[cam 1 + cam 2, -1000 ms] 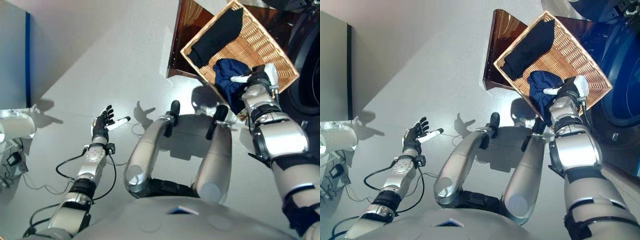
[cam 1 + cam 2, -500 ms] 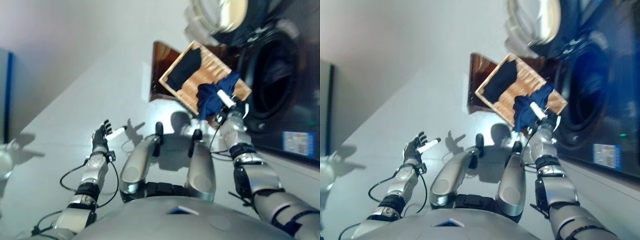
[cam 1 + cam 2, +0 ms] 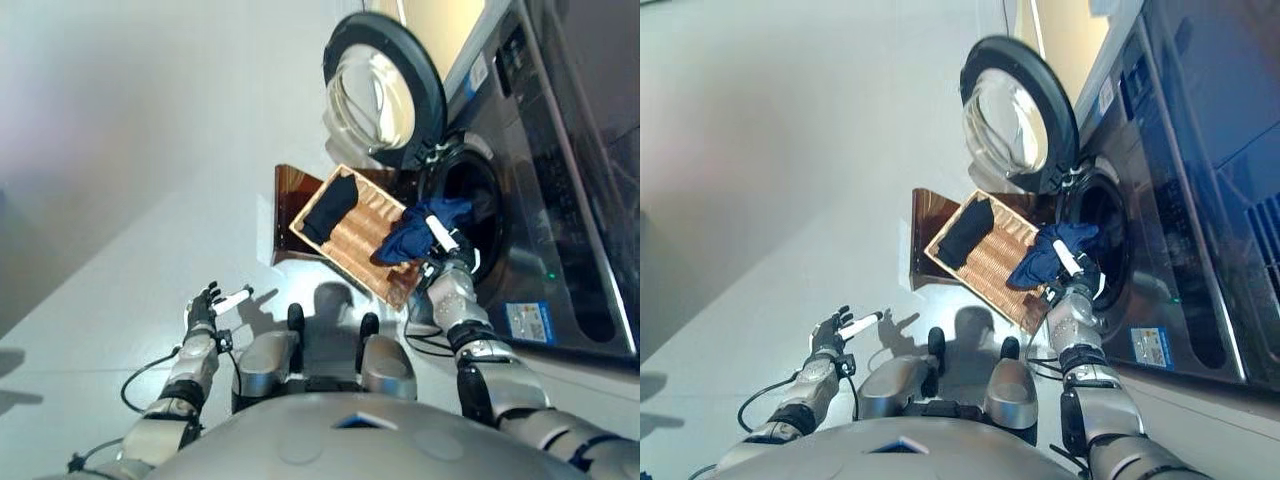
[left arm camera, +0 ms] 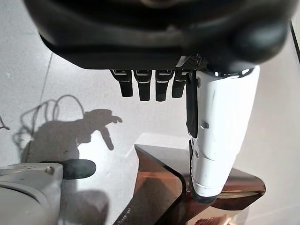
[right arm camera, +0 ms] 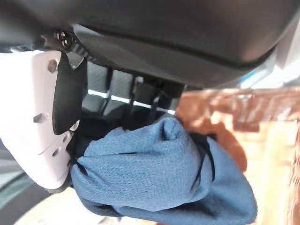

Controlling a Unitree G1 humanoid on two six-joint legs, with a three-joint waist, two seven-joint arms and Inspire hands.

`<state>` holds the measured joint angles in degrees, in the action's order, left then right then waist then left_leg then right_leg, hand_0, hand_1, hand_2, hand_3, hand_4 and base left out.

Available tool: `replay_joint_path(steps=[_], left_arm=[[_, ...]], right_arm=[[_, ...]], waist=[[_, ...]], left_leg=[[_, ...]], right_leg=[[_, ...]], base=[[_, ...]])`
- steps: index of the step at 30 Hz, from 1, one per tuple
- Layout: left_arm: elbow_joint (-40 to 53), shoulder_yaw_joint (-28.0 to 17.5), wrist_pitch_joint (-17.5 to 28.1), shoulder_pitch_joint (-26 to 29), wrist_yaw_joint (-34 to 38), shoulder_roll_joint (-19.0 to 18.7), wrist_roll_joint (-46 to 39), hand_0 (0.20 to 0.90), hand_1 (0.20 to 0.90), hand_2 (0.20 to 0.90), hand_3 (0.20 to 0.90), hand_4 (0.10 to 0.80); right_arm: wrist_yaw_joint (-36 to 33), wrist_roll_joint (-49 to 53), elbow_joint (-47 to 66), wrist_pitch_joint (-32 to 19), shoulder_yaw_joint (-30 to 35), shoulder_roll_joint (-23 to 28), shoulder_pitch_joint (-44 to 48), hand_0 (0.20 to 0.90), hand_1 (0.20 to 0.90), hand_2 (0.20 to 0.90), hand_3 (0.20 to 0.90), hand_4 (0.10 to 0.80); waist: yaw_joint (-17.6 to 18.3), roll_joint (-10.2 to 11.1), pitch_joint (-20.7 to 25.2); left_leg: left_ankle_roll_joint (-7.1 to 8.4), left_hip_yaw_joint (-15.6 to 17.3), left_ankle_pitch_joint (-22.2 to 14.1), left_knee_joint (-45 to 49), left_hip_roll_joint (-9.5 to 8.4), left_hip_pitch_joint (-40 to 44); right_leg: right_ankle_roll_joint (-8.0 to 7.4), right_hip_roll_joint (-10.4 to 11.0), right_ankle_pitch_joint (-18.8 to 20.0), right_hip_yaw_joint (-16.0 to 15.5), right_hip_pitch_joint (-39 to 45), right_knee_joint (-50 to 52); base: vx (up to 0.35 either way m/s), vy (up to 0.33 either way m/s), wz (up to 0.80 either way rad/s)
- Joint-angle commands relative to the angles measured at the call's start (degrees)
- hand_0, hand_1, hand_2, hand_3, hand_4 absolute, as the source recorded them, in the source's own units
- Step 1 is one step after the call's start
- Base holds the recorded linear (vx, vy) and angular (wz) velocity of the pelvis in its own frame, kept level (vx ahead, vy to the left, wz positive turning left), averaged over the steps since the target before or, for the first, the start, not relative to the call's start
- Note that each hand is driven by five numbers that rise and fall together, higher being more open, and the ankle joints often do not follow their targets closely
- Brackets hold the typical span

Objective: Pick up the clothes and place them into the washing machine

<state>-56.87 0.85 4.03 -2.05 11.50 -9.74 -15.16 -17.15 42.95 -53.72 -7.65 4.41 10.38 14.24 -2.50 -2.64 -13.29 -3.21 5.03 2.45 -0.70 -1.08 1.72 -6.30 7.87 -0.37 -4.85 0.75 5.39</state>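
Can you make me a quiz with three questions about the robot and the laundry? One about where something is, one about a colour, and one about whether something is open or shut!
1. Where is the black garment?
A. In the wicker basket
B. On the floor
C. In the left hand

2. What colour is the cloth held by the right hand?
A. Red
B. Blue
C. Yellow

3. How is the washing machine door?
A. Shut
B. Missing
C. Swung open

Answers:
1 A, the black garment lies inside the basket, by its far end.
2 B, the right wrist view shows blue fabric bunched between thumb and fingers.
3 C, the round door stands open beside the dark drum opening.

The left hand holds nothing, fingers straight.
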Motion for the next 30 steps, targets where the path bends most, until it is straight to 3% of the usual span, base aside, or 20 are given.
replay_joint_path(steps=[1, 8, 15, 22, 30], left_arm=[[-1.55, -0.55, 1.23, -0.61, 1.0, -2.56, 2.18, 0.9, 0.9, 0.9, 0.9, 0.8], [-4.02, -0.94, 0.99, -2.81, -0.18, -1.52, 2.33, 0.9, 0.9, 0.9, 0.9, 0.8], [-3.79, -1.05, 1.52, -4.2, -0.58, -1.87, 3.35, 0.9, 0.9, 0.9, 0.9, 0.8], [-3.44, -0.27, 1.78, -5.01, -1.7, -2.29, 4.81, 0.9, 0.9, 0.9, 0.9, 0.8], [-5.28, -3.22, 2.13, -5.01, -1.98, -5.17, 4.48, 0.9, 0.9, 0.9, 0.9, 0.8]], right_arm=[[2.77, 4.6, 4.93, -6.42, 2.76, -0.42, -0.99, 0.2, 0.2, 0.2, 0.2, 0.3], [6.57, 14.97, 1.62, -7.55, 5.34, -3.85, -3.72, 0.2, 0.2, 0.2, 0.2, 0.3], [5.6, 4.61, 0.78, -5.39, 1.84, -2.48, -5.87, 0.2, 0.2, 0.2, 0.2, 0.3], [5.31, 3.36, 0.25, -5.73, 2.1, -1.94, -5.04, 0.2, 0.2, 0.2, 0.2, 0.3], [4.93, 3.59, -3.48, -5.23, 4.3, -0.54, -2.9, 0.2, 0.2, 0.2, 0.2, 0.3]], waist=[[-0.88, 1.64, 4.97], [-0.76, 2.36, 7.97], [-0.9, 3.59, 9.47], [-1.56, 4.22, 9.95], [-3.23, 5.48, 10.39]], left_leg=[[4.76, 0.88, -0.37, 1.6, 1.54, -2.01], [4.85, 1.11, -0.55, -1.15, 1.48, 1.69], [5.02, 0.78, -0.41, -2.42, 1.94, 3.57], [4.77, 0.28, -0.63, -2.54, 1.9, 4.05], [3.58, -1.16, -2.19, -0.4, 0.8, 3.59]], right_leg=[[-1.0, 1.65, 0.16, 0.29, -1.4, -0.08], [-1.33, 1.61, 0.06, -0.36, 2.25, -2.26], [-1.32, 1.17, -0.09, -0.62, 3.9, -2.77], [-1.72, 1.24, -0.07, -0.9, 4.41, -2.57], [-2.78, 2.5, 1.35, -1.29, 4.99, -1.3]], base=[[0.114, -0.012, 0.02], [0.088, 0.001, 0.01], [0.026, -0.006, 0.0], [0.002, 0.015, 0.01], [-0.008, 0.078, 0.02]])
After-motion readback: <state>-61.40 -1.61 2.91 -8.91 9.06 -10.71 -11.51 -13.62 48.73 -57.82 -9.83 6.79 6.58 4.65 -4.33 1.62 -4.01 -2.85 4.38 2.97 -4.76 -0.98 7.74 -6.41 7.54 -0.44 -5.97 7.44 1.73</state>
